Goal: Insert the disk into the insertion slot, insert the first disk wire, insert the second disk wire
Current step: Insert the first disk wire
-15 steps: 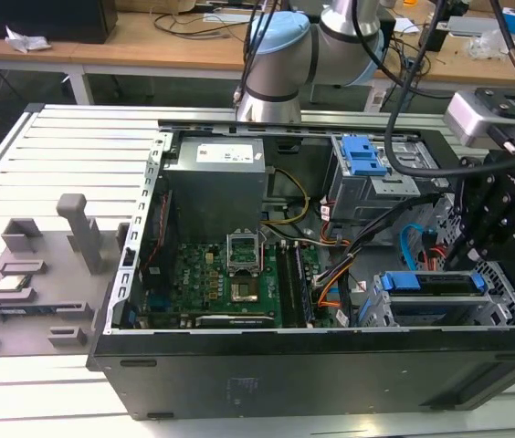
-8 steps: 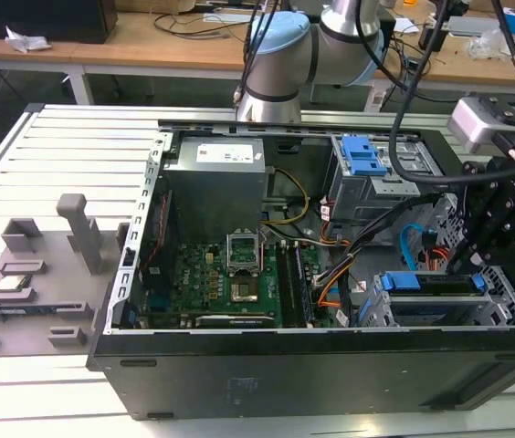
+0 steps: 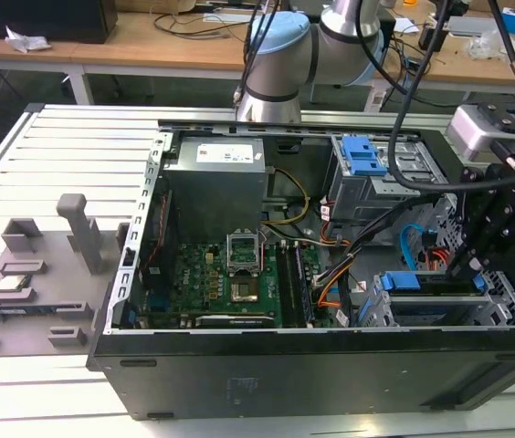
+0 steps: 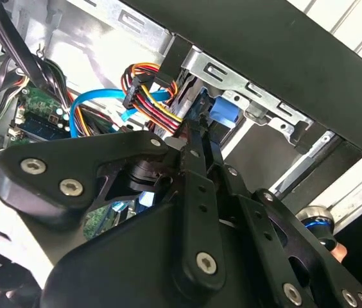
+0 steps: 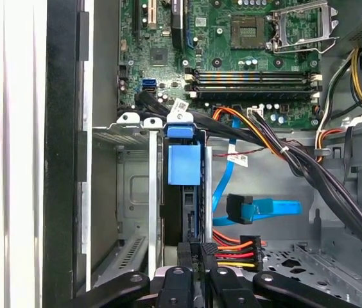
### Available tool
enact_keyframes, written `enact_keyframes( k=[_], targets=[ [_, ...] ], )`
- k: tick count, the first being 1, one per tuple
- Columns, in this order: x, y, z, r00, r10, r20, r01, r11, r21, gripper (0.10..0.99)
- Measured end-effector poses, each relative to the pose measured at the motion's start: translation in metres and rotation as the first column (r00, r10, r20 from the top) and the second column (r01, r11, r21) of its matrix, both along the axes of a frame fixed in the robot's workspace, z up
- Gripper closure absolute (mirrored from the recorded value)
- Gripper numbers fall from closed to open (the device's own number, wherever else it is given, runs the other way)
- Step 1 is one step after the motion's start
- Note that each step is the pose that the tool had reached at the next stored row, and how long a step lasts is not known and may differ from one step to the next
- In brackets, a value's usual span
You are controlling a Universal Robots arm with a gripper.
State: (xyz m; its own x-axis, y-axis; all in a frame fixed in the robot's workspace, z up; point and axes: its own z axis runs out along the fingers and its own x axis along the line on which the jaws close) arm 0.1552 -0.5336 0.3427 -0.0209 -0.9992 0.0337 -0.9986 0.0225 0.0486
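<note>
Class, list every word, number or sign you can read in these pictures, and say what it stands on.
No text can be read with confidence.
Power supply label: print too small.
Cable tags: print too small.
Motherboard: markings too small.

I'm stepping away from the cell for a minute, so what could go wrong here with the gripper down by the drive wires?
1. The gripper is right beside the red-orange wire plug at the drive's end; a skewed push might jam or bend the plug.
2. The loose light-blue cable lies close by and could get snagged.
</note>
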Motion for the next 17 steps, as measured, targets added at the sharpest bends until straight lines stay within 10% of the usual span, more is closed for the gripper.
enact_keyframes(
  k=[17],
  targets=[
    [0.0, 0.0, -0.0068, 1.0, -0.005, 0.0, 0.005, 1.0, 0.001, 0.843]
  ],
)
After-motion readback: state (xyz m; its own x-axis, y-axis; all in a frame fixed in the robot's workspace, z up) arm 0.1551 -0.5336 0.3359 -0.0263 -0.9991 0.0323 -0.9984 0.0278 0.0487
